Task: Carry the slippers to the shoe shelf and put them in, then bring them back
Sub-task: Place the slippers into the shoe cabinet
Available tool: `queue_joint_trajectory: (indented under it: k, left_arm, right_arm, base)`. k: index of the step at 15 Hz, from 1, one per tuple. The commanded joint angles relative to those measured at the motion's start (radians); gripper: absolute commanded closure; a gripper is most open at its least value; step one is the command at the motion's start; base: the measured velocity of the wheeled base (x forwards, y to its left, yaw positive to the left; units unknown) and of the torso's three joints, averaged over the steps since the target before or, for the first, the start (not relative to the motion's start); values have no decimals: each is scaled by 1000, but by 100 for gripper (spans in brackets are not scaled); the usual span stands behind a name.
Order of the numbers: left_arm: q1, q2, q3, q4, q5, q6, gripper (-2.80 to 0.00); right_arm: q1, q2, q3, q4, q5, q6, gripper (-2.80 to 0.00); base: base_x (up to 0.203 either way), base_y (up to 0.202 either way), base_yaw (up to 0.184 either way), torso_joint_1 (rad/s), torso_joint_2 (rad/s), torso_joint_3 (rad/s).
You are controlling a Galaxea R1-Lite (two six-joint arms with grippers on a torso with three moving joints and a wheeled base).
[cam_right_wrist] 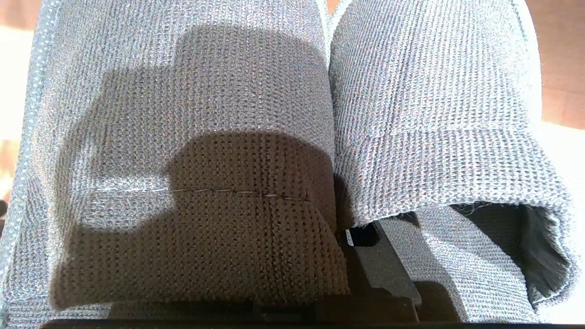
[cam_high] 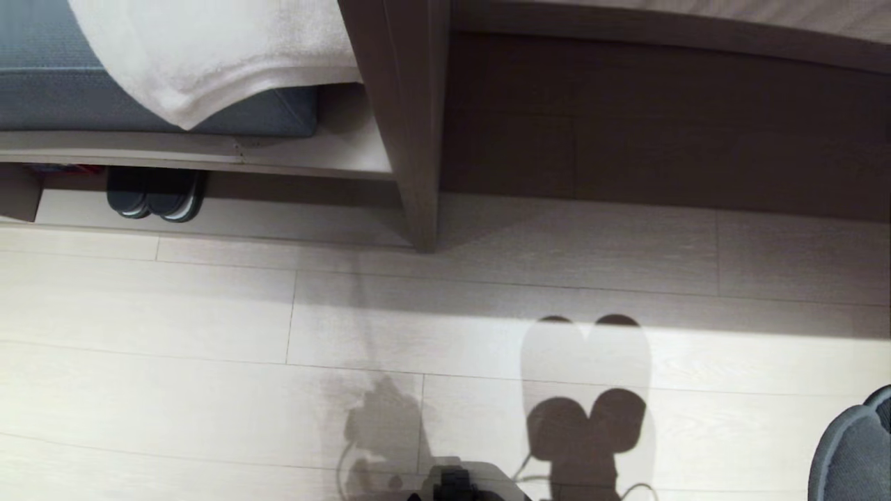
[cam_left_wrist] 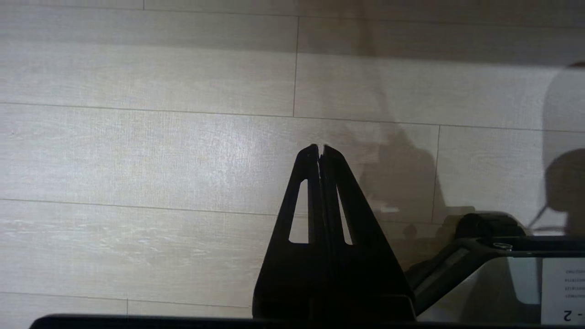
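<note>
The slippers (cam_right_wrist: 320, 137) lie side by side, touching, in the right gripper (cam_right_wrist: 365, 237). Another pair (cam_high: 156, 193) sits under the shelf (cam_high: 209, 156), far left on the bottom board.

Slippers (cam_right_wrist: 256, 119) grey in right wrist view, fine knit-mesh weave, pale stitching line across toe band, paler edging, dark lining inside the opening; same pair's edge dark grey (cam_high: 853, 452) in head view. Floor (cam_high: 209, 334) pale whitewashed wood-grain planks with thin dark seams and grey shadows. Second pair (cam_high: 156, 193) under the bench black with pale sole rims. Towel (cam_high: 209, 56) white, terry texture. Cushion (cam_high: 56, 69) blue-grey, fine dotted weave. Bench board (cam_high: 209, 149) pale beige. Desk front panel (cam_high: 661, 125) dark brown-beige wood-grain in shade. Left gripper (cam_left_wrist: 321, 148) black. Robot base (cam_left_wrist: 502, 274) black with white label.
</note>
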Motion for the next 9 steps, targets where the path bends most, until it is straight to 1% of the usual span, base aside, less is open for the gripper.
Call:
queue_joint_trajectory:
  k: [1, 9]
  left_arm:
    - [0, 1, 0, -1, 0, 0, 0]
    - [0, 2, 0, -1, 0, 0, 0]
  right_arm:
    - [1, 3, 0, 0, -1, 1, 0]
    - [0, 2, 0, 1, 0, 3, 0]
  base:
    - [0, 0, 0, 6, 2, 210]
    - [0, 0, 0, 1, 2, 203]
